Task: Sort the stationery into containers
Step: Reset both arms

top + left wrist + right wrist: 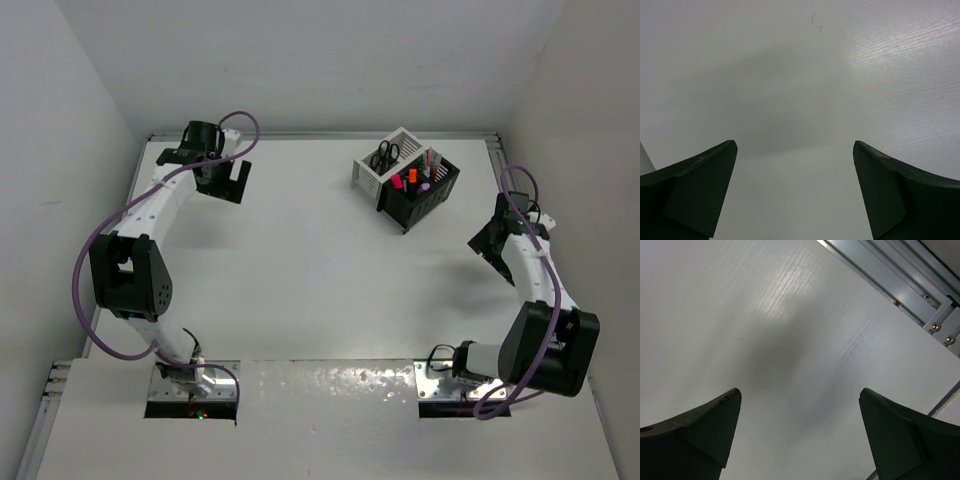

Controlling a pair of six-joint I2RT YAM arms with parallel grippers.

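Observation:
Two joined containers stand at the back right of the table: a white slatted box (375, 172) and a black one (420, 197). Black-handled scissors (384, 154) stand in the white box. Orange and pink highlighters (403, 181) and thin pens (431, 160) stick up from the black box. My left gripper (232, 184) hangs open over the back left of the table, far from the boxes. My right gripper (488, 252) is open near the right edge, in front of the black box. Both wrist views show only bare table between the fingers (700, 190) (705, 430).
White walls close in the table on three sides. A metal rail (890, 275) runs along the table's right edge near my right gripper. The arm bases sit at the near edge.

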